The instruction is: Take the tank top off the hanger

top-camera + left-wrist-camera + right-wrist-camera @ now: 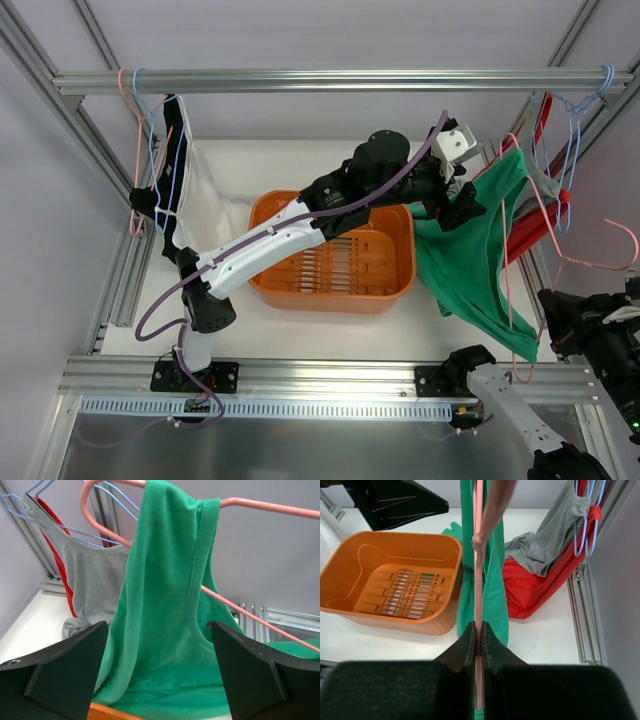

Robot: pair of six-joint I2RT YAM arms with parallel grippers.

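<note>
Up close in the right wrist view: right gripper (478, 636) clamped shut on a wire of the pink hanger (478, 570), gripping it edge-on. Draped over that hanger, long axis hanging straight down: green tank top (160, 610), strap looped over the top wire, lower cloth bunched just beside the orange basket (330, 298). Facing the cloth from the basket side: left gripper (159, 626), jaws spread wide, nothing held, strap area dead ahead between them, not yet touched. Nearer to the fabric: left arm. Likely next: push forward, pinch below the strap, drag along the wire and off. Possible snag at the hanger's bend.
</note>
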